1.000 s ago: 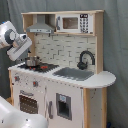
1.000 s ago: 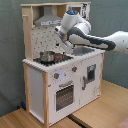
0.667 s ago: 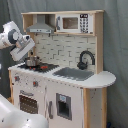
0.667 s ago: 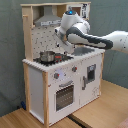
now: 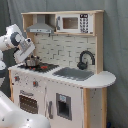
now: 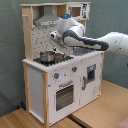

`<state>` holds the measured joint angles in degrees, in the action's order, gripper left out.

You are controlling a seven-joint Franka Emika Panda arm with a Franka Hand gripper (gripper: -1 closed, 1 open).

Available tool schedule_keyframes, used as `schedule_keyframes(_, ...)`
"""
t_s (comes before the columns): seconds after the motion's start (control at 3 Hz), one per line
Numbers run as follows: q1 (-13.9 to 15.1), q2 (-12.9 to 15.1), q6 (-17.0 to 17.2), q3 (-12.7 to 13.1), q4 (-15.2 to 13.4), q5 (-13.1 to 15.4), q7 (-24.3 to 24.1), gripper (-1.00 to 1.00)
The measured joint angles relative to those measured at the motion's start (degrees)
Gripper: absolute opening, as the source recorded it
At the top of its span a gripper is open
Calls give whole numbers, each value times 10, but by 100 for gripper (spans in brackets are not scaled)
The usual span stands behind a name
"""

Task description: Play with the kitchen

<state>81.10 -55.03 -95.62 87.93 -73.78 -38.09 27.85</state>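
The kitchen (image 5: 65, 90) (image 6: 55, 85) is a white and light-wood toy unit with a hood, a microwave (image 5: 72, 22), a tiled back wall, a black faucet (image 5: 86, 59) and a grey sink (image 5: 75, 73). A small metal pot (image 5: 32, 61) (image 6: 47, 56) stands on the stove. My gripper (image 5: 26, 54) (image 6: 56, 42) hangs just above the stove, close over the pot and under the hood (image 5: 41, 27). The oven door (image 5: 28, 102) (image 6: 64, 95) is closed, with knobs (image 6: 56, 76) above it.
A dark curtain hangs behind the kitchen in both exterior views. The unit stands on a light wooden surface (image 6: 95, 112). My white arm (image 6: 100, 42) reaches in from the second exterior view's right, across the counter.
The gripper has shifted a little lower and closer to the pot on the stove. Nothing on the kitchen has moved.
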Motion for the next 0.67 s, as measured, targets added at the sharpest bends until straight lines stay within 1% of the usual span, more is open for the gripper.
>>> schedule_keyframes(0.33,26,0,9,25,31,0,34,100)
schedule_keyframes(0.67,53,0,30,40,65,0,76,100)
